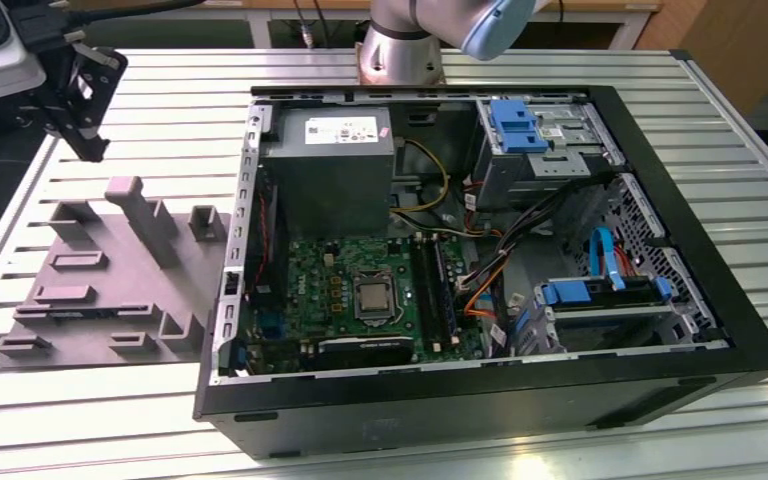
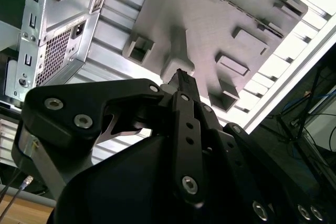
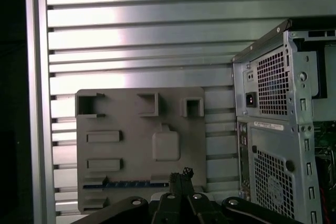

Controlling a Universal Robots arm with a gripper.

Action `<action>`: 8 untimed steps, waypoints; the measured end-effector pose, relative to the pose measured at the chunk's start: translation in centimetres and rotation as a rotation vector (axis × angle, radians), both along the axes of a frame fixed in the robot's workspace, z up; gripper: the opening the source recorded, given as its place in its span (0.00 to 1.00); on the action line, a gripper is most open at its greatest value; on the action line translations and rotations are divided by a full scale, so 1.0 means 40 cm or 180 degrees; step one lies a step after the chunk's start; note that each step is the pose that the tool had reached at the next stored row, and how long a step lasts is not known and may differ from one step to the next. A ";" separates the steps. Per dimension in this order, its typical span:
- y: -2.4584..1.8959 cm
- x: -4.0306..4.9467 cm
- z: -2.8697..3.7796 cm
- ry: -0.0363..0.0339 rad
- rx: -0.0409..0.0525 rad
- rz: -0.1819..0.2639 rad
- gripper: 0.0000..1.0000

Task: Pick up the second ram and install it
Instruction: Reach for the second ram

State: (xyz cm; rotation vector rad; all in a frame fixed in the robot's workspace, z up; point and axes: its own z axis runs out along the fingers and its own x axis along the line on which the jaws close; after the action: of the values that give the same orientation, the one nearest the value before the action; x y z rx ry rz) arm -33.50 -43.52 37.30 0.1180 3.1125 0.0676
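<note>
My gripper [image 1: 93, 150] hangs above the table beyond the far end of the grey fixture block [image 1: 104, 270], at the exterior view's left. Its black fingertips are pressed together with nothing between them in both wrist views [image 2: 181, 73] [image 3: 182, 172]. In the first wrist view the second ram [image 3: 131, 183] shows as a thin dark green-black strip lying in a long groove of the fixture block [image 3: 139, 145], just beside my fingertips. The long black memory slots [image 1: 434, 288] sit on the green motherboard [image 1: 357, 290] inside the open computer case [image 1: 491, 390].
The fixture block carries upright posts [image 1: 144, 215] and raised blocks. The case's perforated rear panel [image 3: 273, 129] stands close beside the fixture. Inside the case are a grey power supply [image 1: 328, 165], blue drive brackets [image 1: 518, 125] and loose cables [image 1: 491, 280]. The slatted aluminium table [image 1: 117, 410] runs underneath.
</note>
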 end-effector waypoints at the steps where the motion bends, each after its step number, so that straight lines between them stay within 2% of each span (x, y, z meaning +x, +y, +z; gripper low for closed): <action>1: -0.001 0.000 0.000 0.0000 0.0000 0.0000 0.11; 8: -0.005 -0.002 -0.002 0.0000 0.0000 0.0000 0.11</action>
State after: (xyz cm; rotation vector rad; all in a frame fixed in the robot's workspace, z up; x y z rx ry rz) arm -33.59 -43.73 37.22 0.1179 3.1125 0.0677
